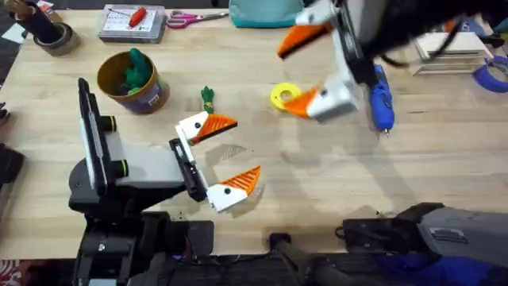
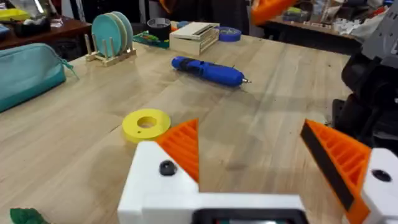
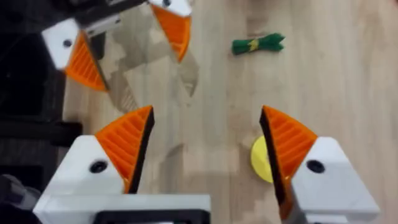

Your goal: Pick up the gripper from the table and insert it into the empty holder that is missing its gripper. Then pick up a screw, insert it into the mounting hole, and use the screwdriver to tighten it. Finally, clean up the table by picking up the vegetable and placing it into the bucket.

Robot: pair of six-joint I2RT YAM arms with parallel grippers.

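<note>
1. Your left gripper [image 1: 214, 159] sits low over the table near the arm's base, and its orange fingers [image 1: 216, 125] are spread wide with nothing between them.
2. Your right gripper [image 3: 205, 155] hangs high above the table, fingers wide apart too, holding nothing.
3. The blue screwdriver [image 1: 382, 98] lies flat on the table on the right.
4. The green vegetable [image 1: 207, 98] lies on the wood near the yellow bucket [image 1: 131, 83].
5. A flat yellow ring [image 1: 284, 95] lies under your right gripper.

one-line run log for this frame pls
left claw open, empty | right claw open, raised | vegetable on table | screwdriver untouched
</note>
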